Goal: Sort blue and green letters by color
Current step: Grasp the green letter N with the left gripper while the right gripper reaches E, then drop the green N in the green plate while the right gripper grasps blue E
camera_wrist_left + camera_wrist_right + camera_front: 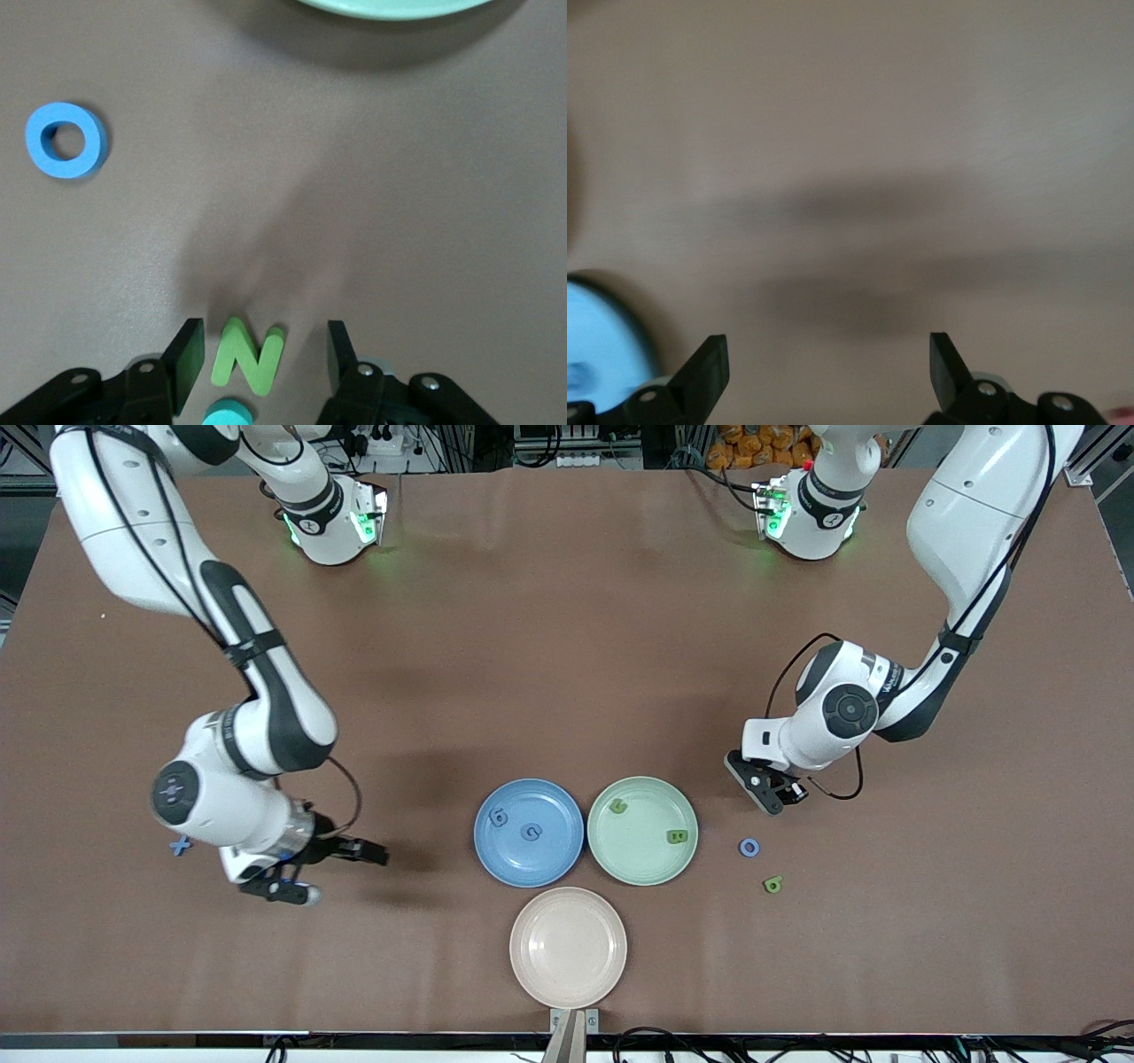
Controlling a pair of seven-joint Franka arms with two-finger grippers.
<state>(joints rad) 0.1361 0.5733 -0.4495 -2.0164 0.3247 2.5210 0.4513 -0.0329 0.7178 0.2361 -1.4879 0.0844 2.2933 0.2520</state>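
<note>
A green letter N [248, 356] lies on the surface between the left pincer's [264, 363] half-open fingers, not gripped. A blue ring letter [749, 848] and another green letter [773, 884] lie near the green plate [642, 859], which carries two green letters; the blue plate [496, 855] carries two blue. A blue X [180, 846] lies by the right pincer [332, 870], wide open and empty.

Green plate [390, 7] cropped by frame edge; blue plate [598, 341] blurred.
</note>
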